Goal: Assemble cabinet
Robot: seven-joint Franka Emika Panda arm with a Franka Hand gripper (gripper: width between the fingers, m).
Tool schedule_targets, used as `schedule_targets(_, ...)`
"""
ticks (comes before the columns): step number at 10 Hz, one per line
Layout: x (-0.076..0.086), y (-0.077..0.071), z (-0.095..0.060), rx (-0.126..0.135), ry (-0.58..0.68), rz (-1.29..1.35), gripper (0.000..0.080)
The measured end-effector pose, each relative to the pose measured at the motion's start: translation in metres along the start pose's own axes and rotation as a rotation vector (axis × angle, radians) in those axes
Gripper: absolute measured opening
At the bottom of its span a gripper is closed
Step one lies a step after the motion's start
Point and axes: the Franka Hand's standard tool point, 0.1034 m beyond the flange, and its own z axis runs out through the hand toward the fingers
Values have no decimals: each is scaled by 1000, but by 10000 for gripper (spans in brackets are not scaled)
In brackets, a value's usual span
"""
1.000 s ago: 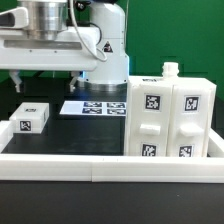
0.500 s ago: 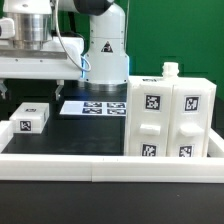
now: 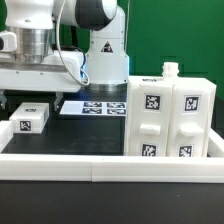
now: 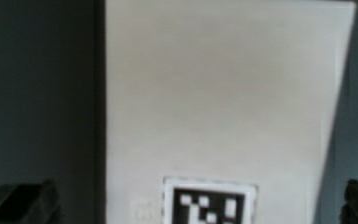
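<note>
The cabinet body (image 3: 170, 115), a large white box with square black-and-white tags on its front, stands at the exterior view's right. A small white tagged block (image 3: 32, 115) lies at the exterior view's left. My gripper (image 3: 30, 92) hangs just above this block. In the wrist view the block (image 4: 220, 100) fills the middle, with its tag near the edge. My gripper (image 4: 194, 205) is open, one dark finger (image 4: 23, 200) on each side of the block, not touching it.
The marker board (image 3: 95, 106) lies flat behind the block, beside the cabinet. A long low white border rail (image 3: 110, 165) runs across the front. The robot's white base (image 3: 105, 55) stands at the back.
The arm has swung toward the exterior view's left and come lower, bringing the gripper over the small tagged block. The cabinet and block have not moved.
</note>
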Motion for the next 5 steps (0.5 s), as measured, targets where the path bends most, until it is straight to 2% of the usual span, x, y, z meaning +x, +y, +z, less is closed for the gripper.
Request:
schedule_targets(4,-1,-1,3,0,-6,-2,797)
schedule_targets(5,-1,-1,3,0,-6,-2,698)
